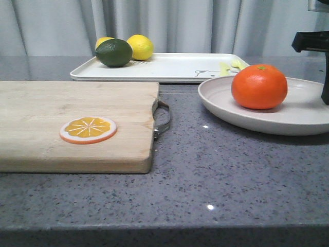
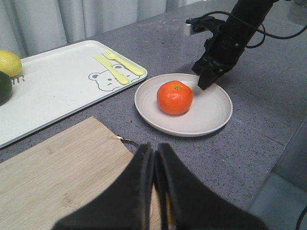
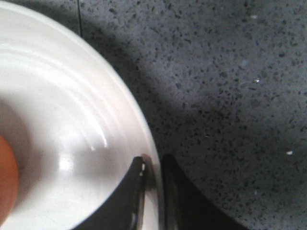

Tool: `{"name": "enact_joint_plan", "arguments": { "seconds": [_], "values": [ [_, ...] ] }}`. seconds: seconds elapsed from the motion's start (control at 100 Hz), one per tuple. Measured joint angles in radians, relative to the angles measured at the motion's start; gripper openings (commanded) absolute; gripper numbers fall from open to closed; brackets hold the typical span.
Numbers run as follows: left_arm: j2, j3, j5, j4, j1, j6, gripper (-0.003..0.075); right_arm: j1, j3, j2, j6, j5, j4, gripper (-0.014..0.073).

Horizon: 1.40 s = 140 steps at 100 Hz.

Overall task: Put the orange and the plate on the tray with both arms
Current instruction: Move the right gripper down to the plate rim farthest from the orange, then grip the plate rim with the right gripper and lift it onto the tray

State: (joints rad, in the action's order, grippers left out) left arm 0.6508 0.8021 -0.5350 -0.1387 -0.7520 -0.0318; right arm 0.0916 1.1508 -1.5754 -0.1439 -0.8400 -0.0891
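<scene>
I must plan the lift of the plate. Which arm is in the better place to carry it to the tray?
The right. The right gripper is closing on the rim of the round off-white plate holding the glossy whole orange. The left gripper is shut over the wooden cutting board, away from the plate.

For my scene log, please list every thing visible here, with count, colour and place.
orange: 1, orange-red, on the plate.
plate: 1, off-white, on the counter, in front of the tray's right end.
tray: 1, white, at the back.
lemons: 2, yellow, on the tray's left end.
lime: 1, dark green, in front of the lemons.
fork and knife: 1 each, pale yellow, on the tray.
cutting board: 1, wooden, front left.
orange slice: 1, on the board.
left gripper: black, jaws shut, above the board.
right gripper: black, jaws on the plate's rim.
</scene>
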Motion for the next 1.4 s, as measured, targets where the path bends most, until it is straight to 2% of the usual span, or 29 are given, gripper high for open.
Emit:
{"name": "enact_joint_plan", "arguments": {
  "seconds": [0.1,0.28,0.54,0.78,1.13,1.4],
  "values": [
    [0.000,0.000,0.000,0.000,0.000,0.000,-0.0020,0.000,0.000,0.000,0.000,0.000,-0.018,-0.0067],
    [0.000,0.000,0.000,0.000,0.000,0.000,-0.0020,0.000,0.012,0.006,0.011,-0.010,-0.126,-0.0067],
    [0.000,0.000,0.000,0.000,0.000,0.000,-0.0020,0.000,0.146,0.001,0.051,-0.064,-0.192,-0.0067],
    [0.000,0.000,0.000,0.000,0.000,0.000,-0.0020,0.014,0.389,-0.111,0.096,-0.113,-0.257,-0.0064],
    [0.000,0.000,0.000,0.000,0.000,0.000,-0.0020,0.084,0.865,-0.471,0.094,-0.196,-0.280,-0.0062],
    [0.000,0.000,0.032,0.000,0.000,0.000,-0.0020,0.086,1.109,-0.683,0.060,-0.237,-0.282,-0.0062]
  ]
}}
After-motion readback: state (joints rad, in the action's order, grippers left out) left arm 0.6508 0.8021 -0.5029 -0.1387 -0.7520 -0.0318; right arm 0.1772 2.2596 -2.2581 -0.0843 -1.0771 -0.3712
